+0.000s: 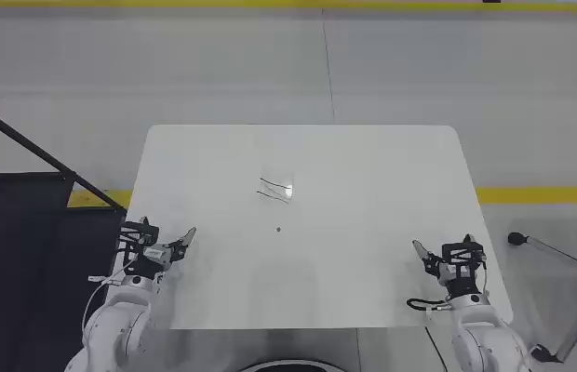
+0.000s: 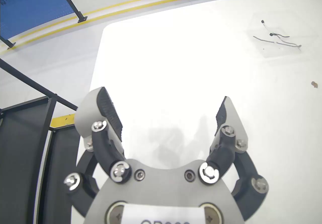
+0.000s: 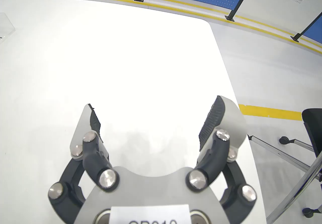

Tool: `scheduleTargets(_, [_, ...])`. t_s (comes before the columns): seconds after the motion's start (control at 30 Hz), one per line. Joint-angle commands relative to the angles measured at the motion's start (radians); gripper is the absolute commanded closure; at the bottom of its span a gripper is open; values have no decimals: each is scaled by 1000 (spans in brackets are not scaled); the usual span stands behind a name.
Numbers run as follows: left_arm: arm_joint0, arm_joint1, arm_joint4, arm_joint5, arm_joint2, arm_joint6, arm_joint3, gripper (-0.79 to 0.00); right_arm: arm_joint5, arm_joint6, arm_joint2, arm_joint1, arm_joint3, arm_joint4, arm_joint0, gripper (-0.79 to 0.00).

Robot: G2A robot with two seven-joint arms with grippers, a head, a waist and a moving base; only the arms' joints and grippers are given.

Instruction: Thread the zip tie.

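Found the left gripper and right gripper with fingers spread wide apart near the table's front corners, well apart from two zip ties at mid-table.

a white table with rounded corners. near its middle, a little to the far side, lies a flat clear sheet with two thin dark zip ties on it. just nearer sits a small brown speck.
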Motion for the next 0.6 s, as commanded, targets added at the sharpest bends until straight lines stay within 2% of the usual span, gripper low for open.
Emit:
scheduleTargets(0.0, [0,0,0,0,0,0,0,-785,0,0,0,0,0,0,0,-784])
scheduleTargets(0.3, [-8,0,8,-1,-2,11,-2,-785,0,0,0,0,0,0,0,-785])
scheduleTargets(0.47, [-45,-1,-61,-66,-21,17,5,-785,0,0,0,0,0,0,0,-785])
scheduleTargets(0.57, [-97,1,-113,-133,-30,-9,23,-785,0,0,0,0,0,0,0,-785])
